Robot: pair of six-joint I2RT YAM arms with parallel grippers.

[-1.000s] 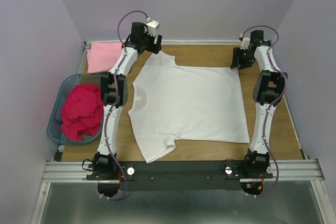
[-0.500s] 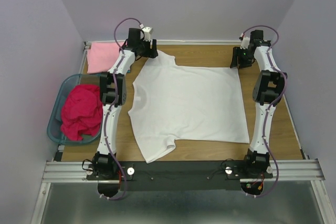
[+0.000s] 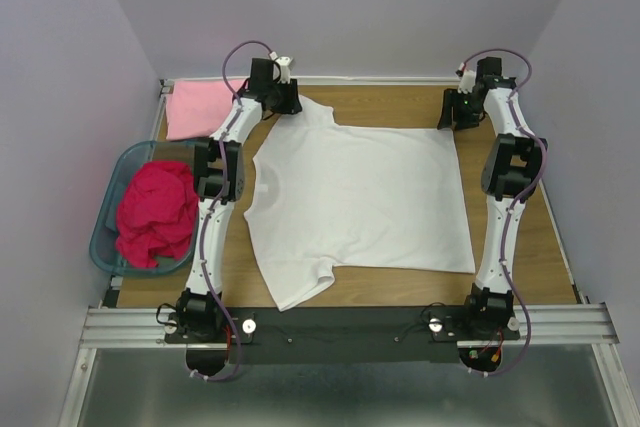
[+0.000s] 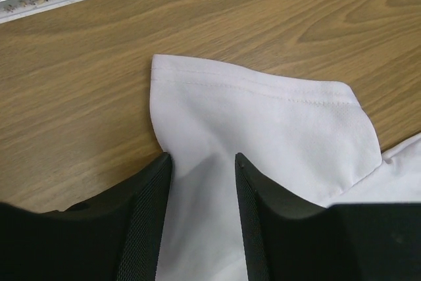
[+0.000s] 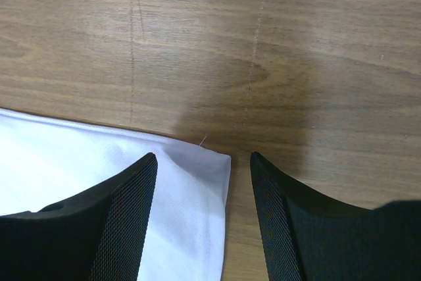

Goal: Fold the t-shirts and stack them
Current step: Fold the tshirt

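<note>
White cotton t-shirt [image 3: 360, 197] lies spread flat on the wooden table [image 3: 540, 247], one sleeve toward the arm bases. To its left, a teal plastic basket [image 3: 103, 227] holds a crumpled magenta-red shirt [image 3: 155, 212].

Far side: left gripper [image 4: 202, 162] is down over the far sleeve [image 4: 263, 116], fingers apart with cloth between them, not pinched. Right gripper [image 5: 202, 159] is likewise parted, straddling the far hem corner [image 5: 214, 166] and gripping nothing. Light pink shirt [image 3: 198, 107] lies flat at the far-left corner, apparently folded.

Step, as judged: taking hold of the far edge for the first fold. The next move needs both jaws to pinch the cloth, then an even lift toward the near side.
</note>
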